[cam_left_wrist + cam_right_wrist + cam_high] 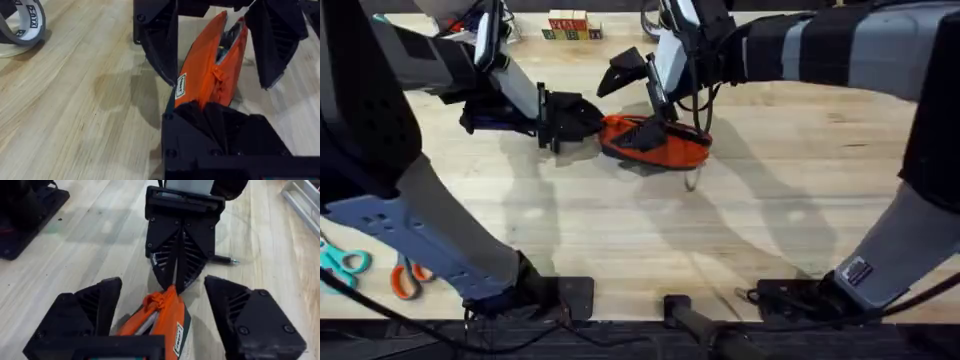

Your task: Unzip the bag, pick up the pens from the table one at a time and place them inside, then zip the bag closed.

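DESK-TOP PACKING JOB, MIDWAY: The left tool (592, 122) is clamped shut on one end of the orange bag (660, 150), holding it up off the desk (620, 230). The right tool (655, 125) hangs over the bag's other half with its fingers apart, one on each side of the fabric and not pinching it. The left wrist view shows the two black fingers (160, 45) of the right tool flanking the raised pouch.

The zip looks part-way open. The pull (218, 75) sits along the seam between the two tools, and the mouth gapes dark beyond it, toward the right tool. Whether anything is already inside cannot be made out. One pen (222, 258) lies on the desk just behind the left tool, outside the bag. So, by the look of it, unzipping is under way or done, loading is unfinished and the closing zip is yet to come.

The count: one bag and one pen in plain sight. There are two pairs of scissors, one teal (345, 262) and one orange (408, 278), well back from both tools near the left arm's base. One roll of tape (22, 22) lies off to the side of the left tool.
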You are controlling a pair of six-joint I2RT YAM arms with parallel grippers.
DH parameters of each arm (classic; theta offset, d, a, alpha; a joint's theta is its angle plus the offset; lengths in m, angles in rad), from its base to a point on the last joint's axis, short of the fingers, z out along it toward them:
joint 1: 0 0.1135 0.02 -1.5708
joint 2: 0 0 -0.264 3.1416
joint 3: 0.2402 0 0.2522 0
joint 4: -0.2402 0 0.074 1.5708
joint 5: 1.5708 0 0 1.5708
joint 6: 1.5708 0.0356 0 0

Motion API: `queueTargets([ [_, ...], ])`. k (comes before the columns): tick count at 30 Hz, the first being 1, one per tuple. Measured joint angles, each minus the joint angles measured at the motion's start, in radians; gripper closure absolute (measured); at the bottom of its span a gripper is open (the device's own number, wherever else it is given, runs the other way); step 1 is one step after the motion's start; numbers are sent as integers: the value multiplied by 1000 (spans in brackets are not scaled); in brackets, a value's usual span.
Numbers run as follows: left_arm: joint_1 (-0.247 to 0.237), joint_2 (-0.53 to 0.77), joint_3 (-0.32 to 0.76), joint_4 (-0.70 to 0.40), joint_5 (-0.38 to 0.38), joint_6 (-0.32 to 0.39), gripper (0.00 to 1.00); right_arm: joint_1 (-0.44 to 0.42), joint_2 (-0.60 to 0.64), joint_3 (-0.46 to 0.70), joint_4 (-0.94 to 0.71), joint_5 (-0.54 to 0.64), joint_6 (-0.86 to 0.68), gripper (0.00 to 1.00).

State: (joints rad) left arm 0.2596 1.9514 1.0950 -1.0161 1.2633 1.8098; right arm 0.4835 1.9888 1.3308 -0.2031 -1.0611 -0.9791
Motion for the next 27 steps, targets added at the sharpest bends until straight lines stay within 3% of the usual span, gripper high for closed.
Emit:
queueTargets([
  [5,0,0,0,0,0,0,959,0,-22,0,-10,6,0,6],
  [11,0,0,0,0,0,0,959,-23,-133,0,-109,7,6,5],
  [24,0,0,0,0,0,0,959,-215,-308,0,-440,14,74,5],
  [25,0,0,0,0,0,1,940,-227,-318,0,-464,22,75,5],
  [27,0,0,0,2,0,-1,700,-250,-341,0,-520,48,81,5],
])
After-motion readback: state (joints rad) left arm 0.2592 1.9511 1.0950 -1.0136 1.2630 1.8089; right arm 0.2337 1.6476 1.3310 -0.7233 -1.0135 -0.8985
